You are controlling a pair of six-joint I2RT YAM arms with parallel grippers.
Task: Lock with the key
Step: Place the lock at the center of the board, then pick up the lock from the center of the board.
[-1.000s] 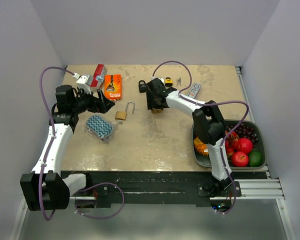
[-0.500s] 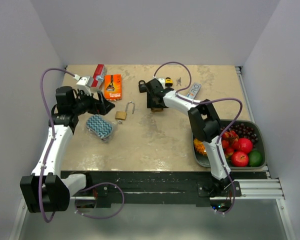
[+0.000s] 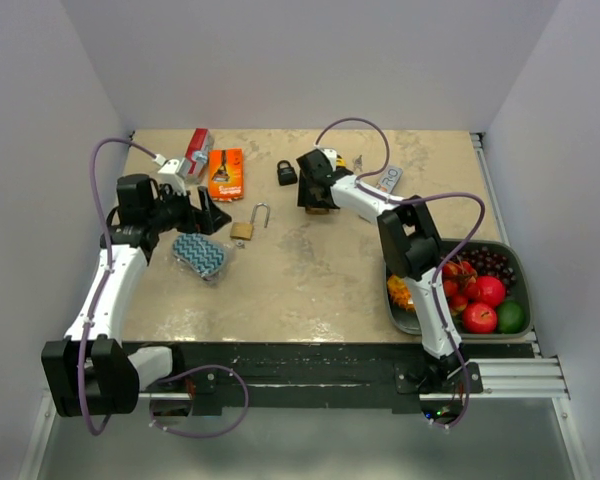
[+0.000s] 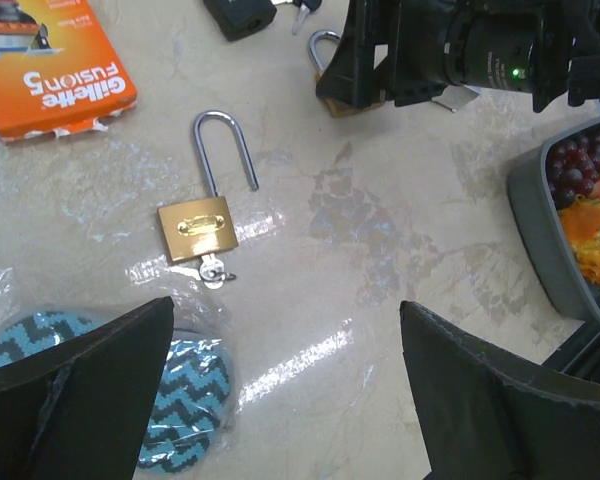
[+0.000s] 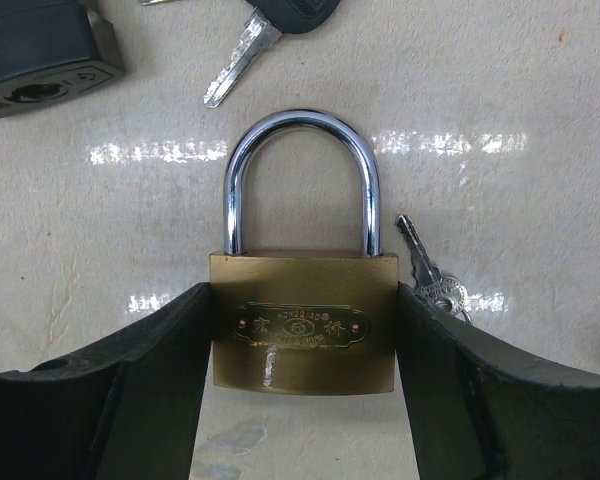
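A brass padlock (image 5: 302, 320) with its shackle closed lies on the table at the back middle. My right gripper (image 5: 302, 335) is shut on it, a finger pressed to each side of its body; in the top view that gripper (image 3: 318, 195) covers it. A small silver key (image 5: 432, 282) lies just right of this padlock. A second brass padlock (image 3: 243, 229) with its shackle swung open lies left of centre, a key (image 4: 213, 270) in its bottom. My left gripper (image 4: 285, 340) hovers open near it, holding nothing.
A black padlock (image 3: 286, 172) and a black-headed key (image 5: 250, 45) lie just beyond the right gripper. An orange razor pack (image 3: 225, 172), a red-and-white box (image 3: 195, 152) and a wrapped blue zigzag sponge (image 3: 199, 253) sit on the left. A grey fruit tray (image 4: 525, 210) stands at the right.
The right gripper has shifted a little toward the back. The left arm has hardly moved. Both grips are unchanged.
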